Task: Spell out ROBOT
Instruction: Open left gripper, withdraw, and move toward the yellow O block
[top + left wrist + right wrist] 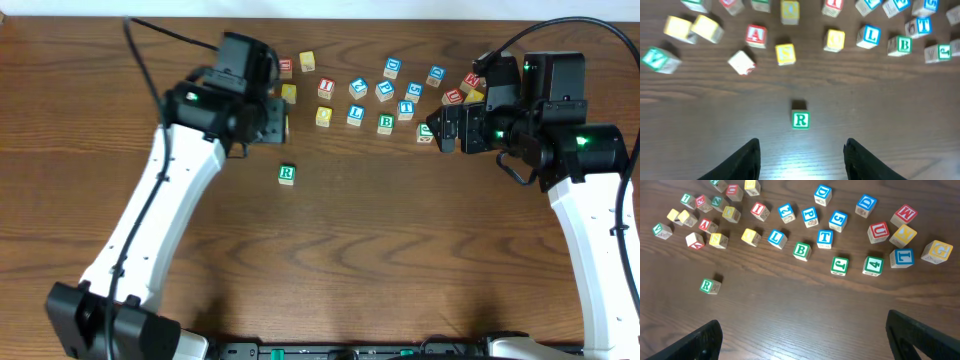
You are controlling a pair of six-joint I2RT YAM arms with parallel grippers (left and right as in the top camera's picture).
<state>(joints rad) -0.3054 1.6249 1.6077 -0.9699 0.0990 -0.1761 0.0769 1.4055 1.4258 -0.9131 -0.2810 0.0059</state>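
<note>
Far cubes [790,10] at twelve o'clock from the R cube [800,120] are blurry and cut off by the top edge.

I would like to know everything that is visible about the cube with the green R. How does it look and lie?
The R cube is a small block of pale wood; its top face is white with a green R inside a green border. It sits flat, letter up, on the brown wooden table, alone, apart from the other letter cubes scattered beyond it. Nothing touches it. The left gripper hangs part open high above the table, fingers clear of it.
</note>
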